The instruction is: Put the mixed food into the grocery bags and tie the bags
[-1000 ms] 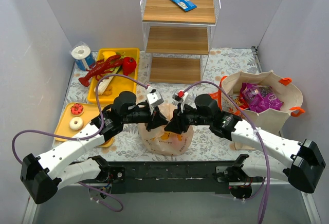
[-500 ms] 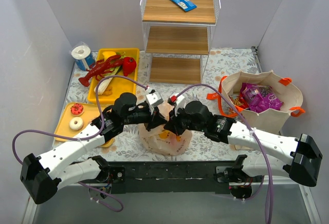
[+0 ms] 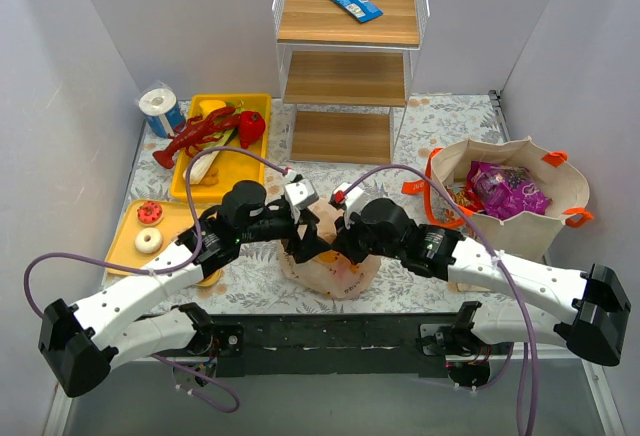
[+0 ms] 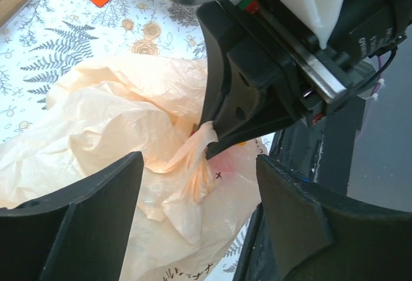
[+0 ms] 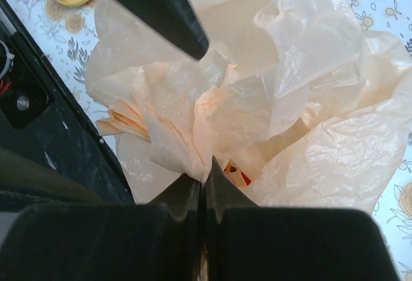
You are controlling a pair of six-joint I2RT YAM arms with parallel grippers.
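Note:
The peach plastic grocery bag [image 3: 330, 268] sits bunched at the table's near edge, between the two arms. My right gripper [image 5: 205, 176] is shut on a twisted strip of the bag's film [image 5: 193, 139], and a red-and-yellow packet [image 5: 237, 173] shows just inside. My left gripper [image 4: 193, 223] stands open over the bag [image 4: 116, 120], its fingers [image 4: 71, 229] on either side of the film and not touching it. The right gripper's tips [image 4: 207, 142] pinch the strip just ahead of it. The beige tote [image 3: 560, 191] stands upright at the right, with a purple snack packet [image 3: 505, 191] inside.
A wire shelf rack [image 3: 350, 66] stands at the back with a blue packet [image 3: 352, 1] on top. A yellow tray [image 3: 262, 101] holds a red toy lobster [image 3: 200, 134], and a paper roll [image 3: 160, 108] stands beside it. A second yellow tray [image 3: 120, 241] holds doughnuts.
My left gripper has opened and let go of the bag's film. My right gripper shut on the film, moved a little right, and the bag has sagged lower.

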